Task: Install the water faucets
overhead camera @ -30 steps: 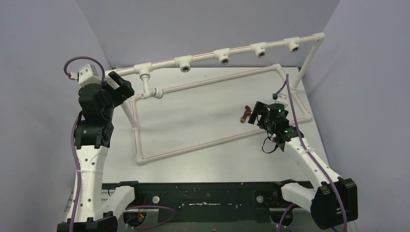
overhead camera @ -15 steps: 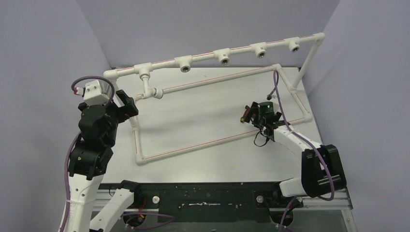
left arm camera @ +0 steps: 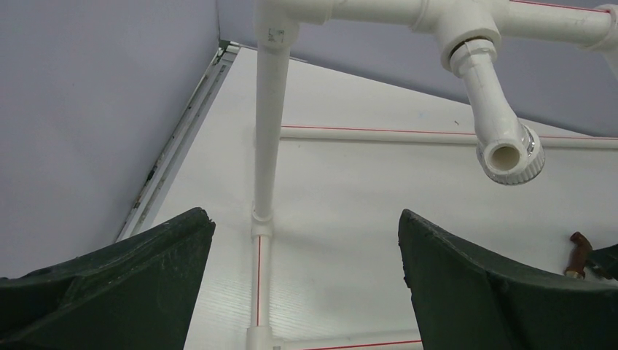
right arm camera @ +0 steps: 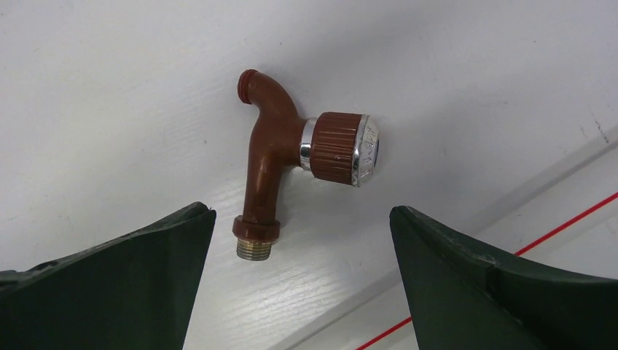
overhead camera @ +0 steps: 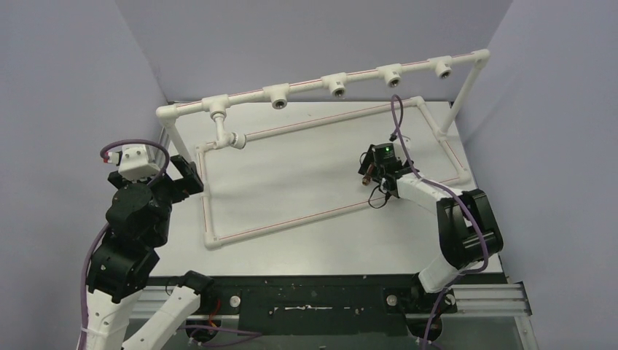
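Note:
The dark reddish-brown faucet [right arm camera: 277,153] lies flat on the white table, its threaded end toward my right gripper [right arm camera: 300,213] and its silvery knob cap to the right. That gripper is open and hovers just over it, a finger on each side, not touching. From above the faucet [overhead camera: 366,176] is mostly hidden under the right gripper [overhead camera: 369,168]. An all-white faucet [left arm camera: 498,127] hangs from the leftmost tee of the pipe frame [overhead camera: 227,135]. My left gripper [overhead camera: 188,172] is open and empty, left of the frame's corner post [left arm camera: 268,131].
The white pipe frame's upper rail [overhead camera: 364,72] carries several open tee sockets [overhead camera: 337,87]. Its base rectangle [overhead camera: 291,219] with red stripes lies on the table. Purple walls close in left, right and behind. The brown faucet also shows at the left wrist view's right edge [left arm camera: 577,251].
My left arm has drawn back, away from the frame's top left corner. My right gripper has shifted left and down over the brown faucet, which has stayed put.

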